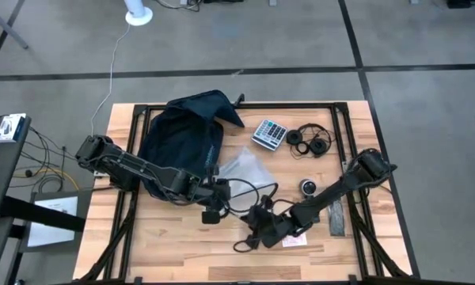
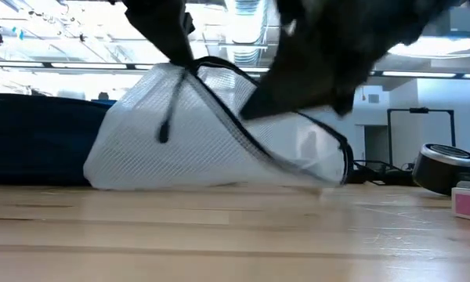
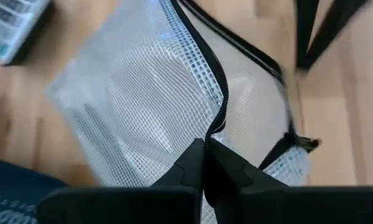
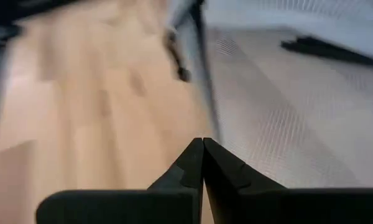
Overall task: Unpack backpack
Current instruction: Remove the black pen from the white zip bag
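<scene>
Pinching mesh pouch [image 3: 143, 93], seemingly.

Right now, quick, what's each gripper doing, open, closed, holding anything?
Left gripper: shut, pinching the clear mesh pouch's zipper edge.
Right gripper: shut, nothing visibly held.

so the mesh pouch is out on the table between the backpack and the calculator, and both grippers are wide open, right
Not quite. Both grippers are shut, not open: each wrist view shows its own fingers pressed together, the left gripper over the mesh pouch, the right gripper beside it. The rest holds: the high view shows the pouch between the backpack and the calculator.
</scene>
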### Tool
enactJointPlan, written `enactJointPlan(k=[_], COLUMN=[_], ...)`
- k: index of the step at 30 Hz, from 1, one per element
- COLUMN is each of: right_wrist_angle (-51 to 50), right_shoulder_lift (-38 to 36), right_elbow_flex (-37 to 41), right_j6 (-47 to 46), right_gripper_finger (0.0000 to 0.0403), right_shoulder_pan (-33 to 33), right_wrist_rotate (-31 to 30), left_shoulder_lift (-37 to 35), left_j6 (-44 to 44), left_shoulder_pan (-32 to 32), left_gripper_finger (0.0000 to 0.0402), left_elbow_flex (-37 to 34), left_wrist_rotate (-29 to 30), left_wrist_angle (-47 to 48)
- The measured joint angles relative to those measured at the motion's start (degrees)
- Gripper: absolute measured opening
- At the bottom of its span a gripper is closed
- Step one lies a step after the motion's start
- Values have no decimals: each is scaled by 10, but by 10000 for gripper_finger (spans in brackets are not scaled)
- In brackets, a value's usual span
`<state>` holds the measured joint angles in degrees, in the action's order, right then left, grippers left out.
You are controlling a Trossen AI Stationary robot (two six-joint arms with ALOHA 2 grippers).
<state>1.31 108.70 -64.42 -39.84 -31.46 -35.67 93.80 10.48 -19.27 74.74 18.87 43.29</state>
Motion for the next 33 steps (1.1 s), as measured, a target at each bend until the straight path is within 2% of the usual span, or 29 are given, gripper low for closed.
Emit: enactJointPlan(k=[8, 15, 20, 24, 28, 33], right_wrist_angle=[-116, -143, -151, -208, -313, -426], right_shoulder_lift=[-141, -189, -204, -205, -205, -205], right_elbow_flex=[0, 0, 0, 0, 0, 0], right_j6=[9, 9, 2, -48, -139, -201], right_gripper_finger=[8, 83, 131, 150, 156, 158], right_shoulder_pan=[-27, -16, 0, 14, 39, 110], right_wrist_rotate=[-2, -32, -32, -29, 27, 189], left_shoulder_lift=[0, -2, -3, -3, -3, -3], left_j6=[-13, -53, -62, -108, -162, -184], left_shoulder_pan=[-9, -28, -40, -54, -71, -82], left_gripper_finger=[0, 0, 0, 0, 0, 0], left_elbow_flex=[0, 0, 0, 0, 0, 0], left_wrist_rotate=[-2, 6, -48, -71, -95, -155], left_wrist_angle=[5, -39, -42, -40, -41, -41])
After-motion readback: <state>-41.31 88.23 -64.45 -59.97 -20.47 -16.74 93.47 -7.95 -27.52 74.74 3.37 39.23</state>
